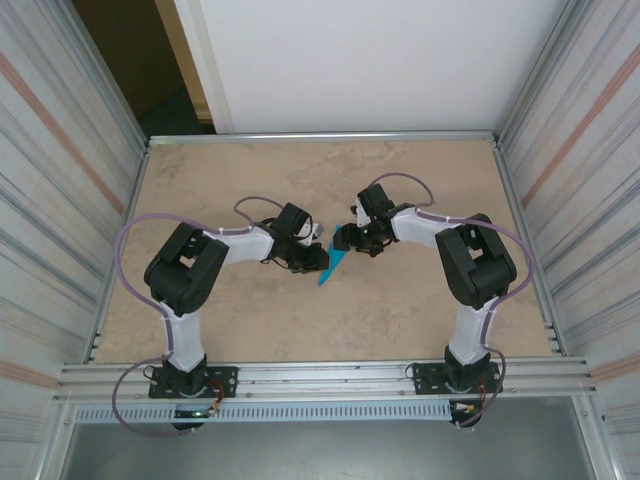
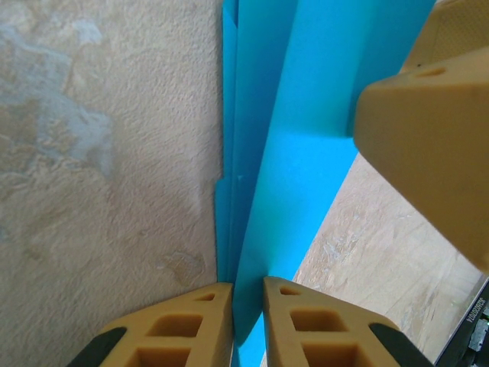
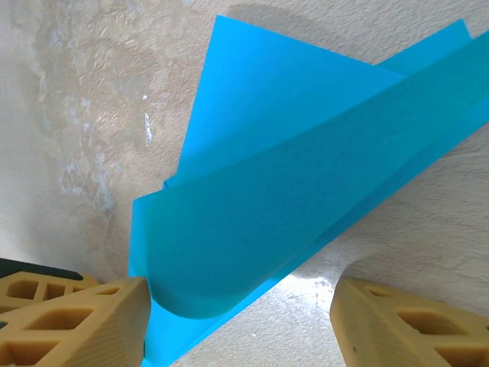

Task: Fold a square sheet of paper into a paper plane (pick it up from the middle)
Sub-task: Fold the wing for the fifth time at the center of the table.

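We are seeing the left jaws sitting nearly shut at the bottom of the left wrist view. Their 2 tan fingers (image 2: 183, 329) are pinching the paper plane (image 2: 306, 115) by its middle fold.

The right jaws are standing wide apart and are gripping nothing. In the right wrist view, 1 finger (image 3: 76, 321) at the lower left is touching the paper's near corner. The other finger (image 3: 412, 321), at the lower right, is sitting clear of the paper over the bare worktop (image 3: 76, 115).

In the top view, the paper plane (image 1: 333, 258) is lying at the centre of the beige worktop (image 1: 400, 180), between the tips of the 2 arms. Its long axis is running from upper right to lower left, with the narrow tip pointing toward the lower left of the frame and the wider end lying by the right jaws.

In the left wrist view, the teal strip is running almost straight up from the bottom centre to the top edge. In the right wrist view it is slanting from lower left to upper right, and 1 flap is curving up off the layer beneath it.
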Controlling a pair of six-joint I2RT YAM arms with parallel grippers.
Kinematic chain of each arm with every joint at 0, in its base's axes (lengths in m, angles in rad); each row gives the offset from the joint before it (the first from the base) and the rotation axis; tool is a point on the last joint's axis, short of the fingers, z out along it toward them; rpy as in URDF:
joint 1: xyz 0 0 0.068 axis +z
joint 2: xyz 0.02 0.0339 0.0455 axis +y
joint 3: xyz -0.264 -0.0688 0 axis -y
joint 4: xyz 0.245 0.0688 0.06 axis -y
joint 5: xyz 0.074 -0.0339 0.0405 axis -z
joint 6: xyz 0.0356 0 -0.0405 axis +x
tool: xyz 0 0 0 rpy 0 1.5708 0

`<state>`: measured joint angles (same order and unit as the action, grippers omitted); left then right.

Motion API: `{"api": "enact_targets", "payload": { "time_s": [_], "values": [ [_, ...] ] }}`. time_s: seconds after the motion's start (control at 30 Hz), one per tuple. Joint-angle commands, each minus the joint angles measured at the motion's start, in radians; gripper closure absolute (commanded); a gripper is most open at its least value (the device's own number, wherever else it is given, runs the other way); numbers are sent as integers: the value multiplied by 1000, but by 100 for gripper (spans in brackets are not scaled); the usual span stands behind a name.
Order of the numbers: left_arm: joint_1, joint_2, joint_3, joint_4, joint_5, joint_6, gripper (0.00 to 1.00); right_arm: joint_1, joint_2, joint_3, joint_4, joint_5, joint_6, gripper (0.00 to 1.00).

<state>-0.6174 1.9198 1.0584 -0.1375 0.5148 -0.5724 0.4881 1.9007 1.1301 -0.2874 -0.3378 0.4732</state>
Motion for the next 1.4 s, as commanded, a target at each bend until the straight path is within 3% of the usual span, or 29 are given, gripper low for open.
{"api": "enact_targets", "payload": {
  "time_s": [0.0, 0.17, 0.3, 0.93, 1.37],
  "values": [
    [-33, 99, -33, -87, -78, 11, 81, 17, 123, -68, -38, -3, -53, 36],
    [-33, 102, -34, -88, -81, 12, 81, 24, 156, -50, -76, 52, -22, 48],
    [-35, 107, -32, -95, -81, 15, 81, 33, 198, -13, -117, 87, 5, 51],
    [-43, 125, -26, -129, -121, 25, 81, 74, 318, 111, -257, 174, 50, 49],
    [-44, 39, 12, -141, -107, 26, 79, 75, 340, 120, -282, 208, 50, 49]
  ]
}}
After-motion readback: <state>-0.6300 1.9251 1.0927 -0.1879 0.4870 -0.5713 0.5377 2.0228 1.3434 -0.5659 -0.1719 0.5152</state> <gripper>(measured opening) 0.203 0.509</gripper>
